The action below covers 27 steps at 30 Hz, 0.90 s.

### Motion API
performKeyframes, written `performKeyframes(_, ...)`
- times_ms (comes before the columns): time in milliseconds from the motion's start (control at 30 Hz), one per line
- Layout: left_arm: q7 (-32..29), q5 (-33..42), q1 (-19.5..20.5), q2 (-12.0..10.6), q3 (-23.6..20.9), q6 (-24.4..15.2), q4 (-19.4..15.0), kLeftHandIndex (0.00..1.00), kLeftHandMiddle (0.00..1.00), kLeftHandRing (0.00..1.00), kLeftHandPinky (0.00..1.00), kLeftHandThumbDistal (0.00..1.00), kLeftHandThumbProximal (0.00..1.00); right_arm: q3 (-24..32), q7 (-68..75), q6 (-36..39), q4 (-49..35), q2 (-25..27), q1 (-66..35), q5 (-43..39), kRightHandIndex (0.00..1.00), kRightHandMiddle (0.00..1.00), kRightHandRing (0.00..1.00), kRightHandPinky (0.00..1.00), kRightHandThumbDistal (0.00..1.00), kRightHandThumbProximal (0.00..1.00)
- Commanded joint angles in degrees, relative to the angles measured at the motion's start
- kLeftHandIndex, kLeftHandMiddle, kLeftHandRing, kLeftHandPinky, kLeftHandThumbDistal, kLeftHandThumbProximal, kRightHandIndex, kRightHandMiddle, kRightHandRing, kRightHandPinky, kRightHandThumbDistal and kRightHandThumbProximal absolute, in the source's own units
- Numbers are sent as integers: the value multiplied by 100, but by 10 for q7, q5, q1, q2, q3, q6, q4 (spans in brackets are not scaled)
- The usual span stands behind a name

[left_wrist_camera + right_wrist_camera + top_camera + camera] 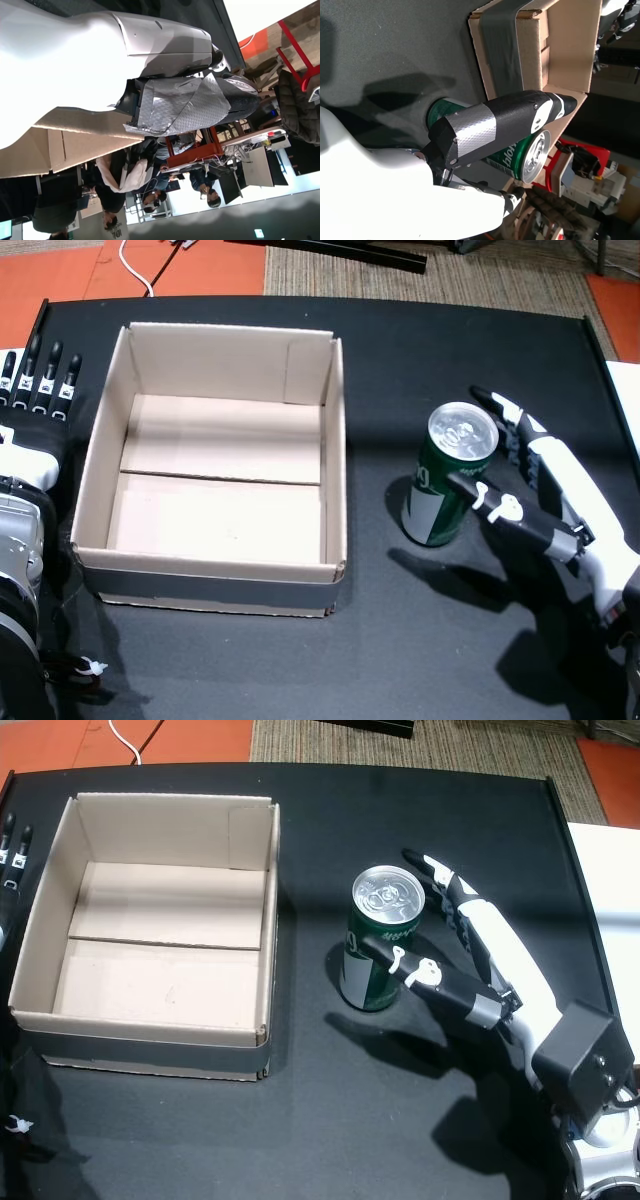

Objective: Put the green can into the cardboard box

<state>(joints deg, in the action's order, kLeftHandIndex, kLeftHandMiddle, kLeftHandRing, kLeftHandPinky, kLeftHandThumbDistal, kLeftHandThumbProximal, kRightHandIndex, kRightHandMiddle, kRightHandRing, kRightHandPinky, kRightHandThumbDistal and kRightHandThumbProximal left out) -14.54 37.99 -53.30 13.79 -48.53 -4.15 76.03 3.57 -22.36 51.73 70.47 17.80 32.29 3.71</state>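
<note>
Currently my right hand (pixel 545 495) is spread wide around the green can (pixel 447 478) with nothing gripped: the thumb (pixel 400 963) crosses the can's near side, and the other fingers (pixel 505 420) reach past its far right side. In both head views a dark gap shows between those fingers and the can's wall; whether the thumb touches the label I cannot tell. In the right wrist view the taped thumb (pixel 490 127) lies across the can (pixel 517 157).

Can stands upright on the black surface (pixel 400 640), just right of the cardboard box (pixel 335 470), a strip of bare surface between them. Box is open-topped, its inside bare, and its right wall is clearly lower than the can's top. The surface in front of the can and behind it is bare up to the far edge.

My left hand (pixel 35 405) rests flat at the surface's left edge, just beside the box's left wall (pixel 100 440), fingers (pixel 50 365) straight and apart, holding nothing. Right edge of the surface lies close past my right forearm.
</note>
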Motion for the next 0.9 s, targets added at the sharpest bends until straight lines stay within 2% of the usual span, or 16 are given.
performKeyframes(0, 2, -1, 0, 5, 0, -1, 3, 66, 67, 74, 92, 0, 100, -3, 5, -11, 7, 8, 11, 8, 100, 100, 100, 100, 100, 67)
performKeyframes(67, 6, -2, -1, 5, 1, -3, 3, 67, 67, 73, 90, 0, 100, -10, 18, -18, 10, 11, 20, 20, 100, 100, 100, 100, 100, 70)
performKeyframes(367, 14, -1, -3, 1, 0, -8, 3, 66, 67, 73, 88, 0, 100, -24, 22, -74, 31, 7, 69, 42, 100, 100, 100, 100, 100, 64)
performKeyframes(500, 17, -2, -4, 1, 2, -7, 4, 69, 67, 72, 91, 0, 100, -28, 22, -81, 33, 8, 74, 46, 100, 100, 100, 100, 100, 63)
performKeyframes(567, 15, -2, -4, 1, 2, -5, 4, 66, 66, 72, 92, 0, 100, -31, 23, -85, 34, 7, 77, 49, 100, 100, 100, 100, 100, 63)
performKeyframes(700, 16, -1, -4, -1, 1, -10, 3, 68, 65, 72, 89, 0, 100, -39, 29, -88, 33, 7, 80, 60, 100, 100, 100, 100, 100, 63)
performKeyframes(800, 10, 0, -3, -1, 1, -7, 3, 72, 69, 74, 91, 0, 100, -39, 22, -90, 33, 6, 80, 61, 100, 100, 100, 100, 100, 60)
performKeyframes(867, 10, 0, -3, -1, 0, -6, 3, 71, 68, 73, 91, 0, 100, -40, 17, -94, 33, 6, 80, 60, 100, 100, 100, 100, 100, 61)
